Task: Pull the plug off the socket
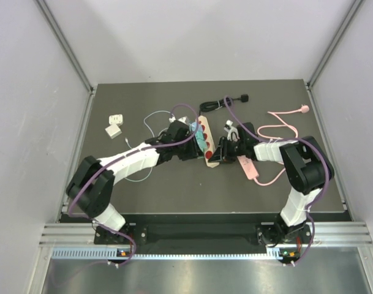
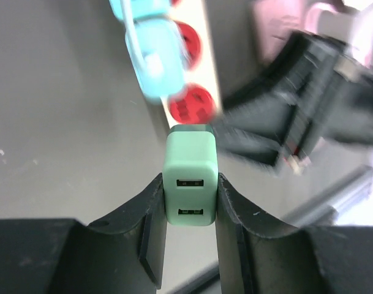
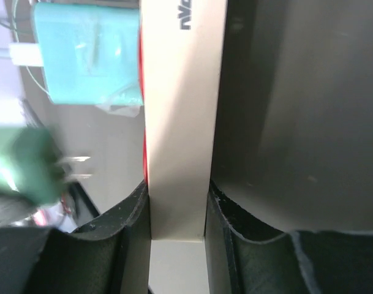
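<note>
**A:** Where is the plug?

**B:** The mint-green plastic plug, a rounded block with two USB ports on its back, is pinched in the left gripper. The black fingers press against its two sides. It sits just off the near end of the cream plastic power strip, in front of the strip's last round red socket.

**A:** In the socket or out of it?

**B:** Out. In the right wrist view its metal prongs show bare, pointing at the strip without touching it, though that part is blurred.

**A:** And the strip itself?

**B:** The right gripper is clamped across the strip's narrow body at that same end, with one jaw against the socket face and the other against the underside.

**A:** Is anything else on it?

**B:** A light-blue plastic adapter with a white lead is plugged in further up the strip, past the red socket.

**A:** And around it?

**B:** From above, the strip lies on a dark grey table. A pink cable loops to its right. A black cable lies beyond its far end. Two small white adapters sit well to its left.
</note>
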`<control>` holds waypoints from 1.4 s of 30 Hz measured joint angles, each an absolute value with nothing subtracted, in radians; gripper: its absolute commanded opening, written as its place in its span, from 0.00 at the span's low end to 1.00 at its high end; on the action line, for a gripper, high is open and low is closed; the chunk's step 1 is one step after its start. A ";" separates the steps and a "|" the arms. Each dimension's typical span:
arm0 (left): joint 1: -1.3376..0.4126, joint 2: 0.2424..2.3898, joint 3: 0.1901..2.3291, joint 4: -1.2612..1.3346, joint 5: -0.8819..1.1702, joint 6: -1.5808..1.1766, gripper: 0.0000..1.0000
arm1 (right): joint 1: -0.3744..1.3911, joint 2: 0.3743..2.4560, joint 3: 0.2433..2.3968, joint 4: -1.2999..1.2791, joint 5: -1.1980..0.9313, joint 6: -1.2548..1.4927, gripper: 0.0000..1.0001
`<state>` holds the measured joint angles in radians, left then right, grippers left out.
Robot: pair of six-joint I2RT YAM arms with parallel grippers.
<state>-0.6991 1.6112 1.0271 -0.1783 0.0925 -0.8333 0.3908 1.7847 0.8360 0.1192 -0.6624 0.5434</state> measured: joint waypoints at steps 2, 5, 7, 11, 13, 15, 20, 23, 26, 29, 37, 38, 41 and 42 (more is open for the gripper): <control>-0.688 1.559 1.014 -0.180 0.133 -0.830 0.00 | 0.362 1.789 0.830 0.115 -0.656 0.550 0.00; -0.674 1.503 1.010 -0.177 0.173 -0.834 0.00 | 0.340 1.789 0.830 0.126 -0.640 0.555 0.00; -0.669 1.483 1.010 -0.178 0.189 -0.835 0.00 | 0.333 1.789 0.830 0.128 -0.635 0.561 0.00; -0.661 1.472 0.993 -0.177 0.231 -0.814 0.00 | 0.332 1.789 0.830 0.130 -0.634 0.561 0.00; -0.646 1.446 0.953 -0.167 0.277 -0.794 0.00 | 0.331 1.789 0.830 0.130 -0.635 0.561 0.00; -0.621 1.404 0.902 -0.157 0.326 -0.776 0.00 | 0.330 1.789 0.830 0.131 -0.638 0.561 0.00; -0.478 1.246 0.778 -0.151 0.419 -0.729 0.00 | 0.317 1.789 0.825 0.138 -0.656 0.556 0.00; -0.363 1.141 0.740 -0.152 0.434 -0.702 0.00 | 0.304 1.794 0.824 0.142 -0.676 0.551 0.00; -0.258 1.075 0.733 -0.152 0.427 -0.682 0.00 | 0.296 1.797 0.823 0.146 -0.690 0.545 0.00; -0.131 1.055 0.716 -0.134 0.413 -0.686 0.00 | 0.291 1.803 0.822 0.154 -0.705 0.542 0.00; 0.167 1.239 0.683 -0.001 0.353 -0.778 0.00 | 0.287 1.811 0.817 0.176 -0.731 0.542 0.00; 0.191 1.269 0.684 0.011 0.346 -0.788 0.00 | 0.286 1.811 0.817 0.178 -0.732 0.542 0.00; 0.258 1.362 0.684 0.041 0.321 -0.810 0.00 | 0.285 1.814 0.816 0.180 -0.737 0.542 0.00; 0.275 1.391 0.684 0.051 0.316 -0.812 0.01 | 0.285 1.817 0.816 0.184 -0.743 0.542 0.00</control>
<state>0.2752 1.3911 0.6838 0.0509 0.3157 -0.8124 0.2848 1.8172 0.8158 0.1837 -0.7425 0.5423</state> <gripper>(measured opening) 0.373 0.323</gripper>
